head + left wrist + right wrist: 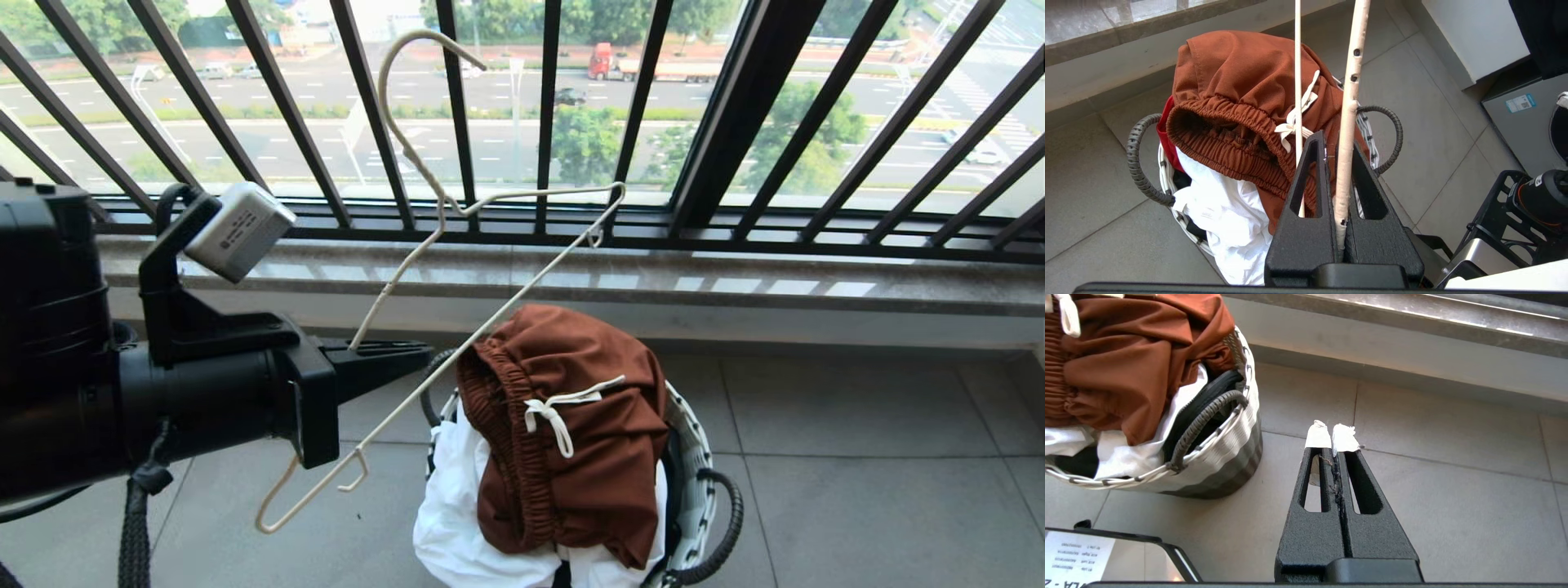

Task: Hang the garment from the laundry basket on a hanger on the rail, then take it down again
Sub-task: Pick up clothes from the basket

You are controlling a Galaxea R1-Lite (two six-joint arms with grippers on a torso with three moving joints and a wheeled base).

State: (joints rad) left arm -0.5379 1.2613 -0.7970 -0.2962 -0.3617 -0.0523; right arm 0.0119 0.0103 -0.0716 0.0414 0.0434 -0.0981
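Observation:
The rust-brown garment (588, 457) lies heaped on top of the laundry basket (695, 457), its elastic waistband and white drawstring facing me. My left gripper (420, 355) hovers just left of the basket, shut on the cream-white hanger (563, 193). The hanger slants upward, its hook toward the window. In the left wrist view the hanger's wrapped stem (1349, 102) is pinched between the fingers (1306, 228), with the garment (1237, 73) beyond. My right gripper (1332, 435) is shut and empty over the floor tiles, beside the basket (1224, 457) and apart from it. The rail is out of view.
A white cloth (457, 523) spills over the basket's near side, under the garment. A stone sill (735, 286) and a black balustrade (457, 122) stand behind the basket. Grey floor tiles (857, 474) stretch to the right. A grey washing machine stands beside my base.

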